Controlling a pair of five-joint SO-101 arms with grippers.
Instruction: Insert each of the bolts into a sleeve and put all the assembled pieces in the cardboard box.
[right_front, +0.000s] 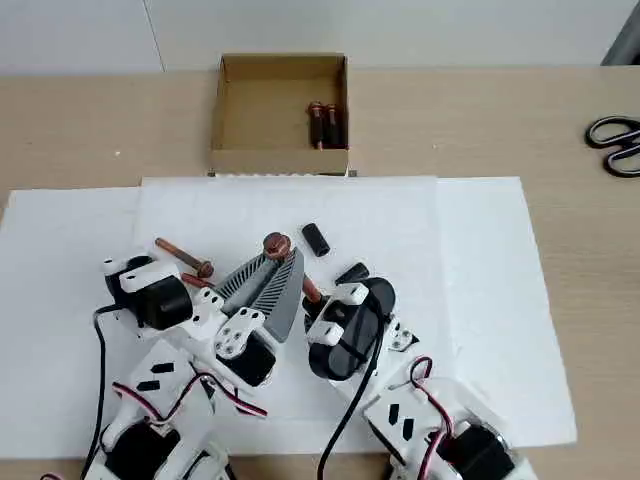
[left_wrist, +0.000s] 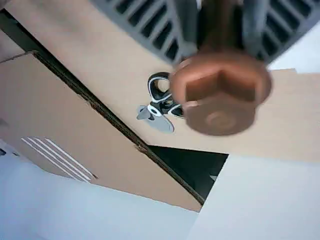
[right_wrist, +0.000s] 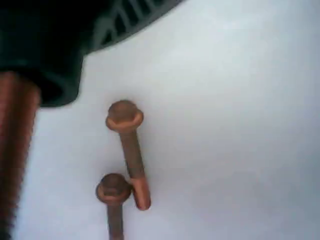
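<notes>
Nearest me, the left gripper (right_front: 277, 256) pinches a bolt (right_front: 276, 243) by its shank. Beside it, the right gripper (right_front: 335, 292) is half hidden under its own housing; I cannot tell its state. Two loose sleeves lie just beyond. Farthest, the cardboard box (right_front: 280, 160) holds assembled pieces (right_front: 325, 125) near its right wall.

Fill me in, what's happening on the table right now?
The left arm's fingers pinch a bolt over the white paper, with the right arm close beside. Assembled pieces already lie in the cardboard box. A loose bolt and two black sleeves lie on the paper, so the job isn't finished.
</notes>
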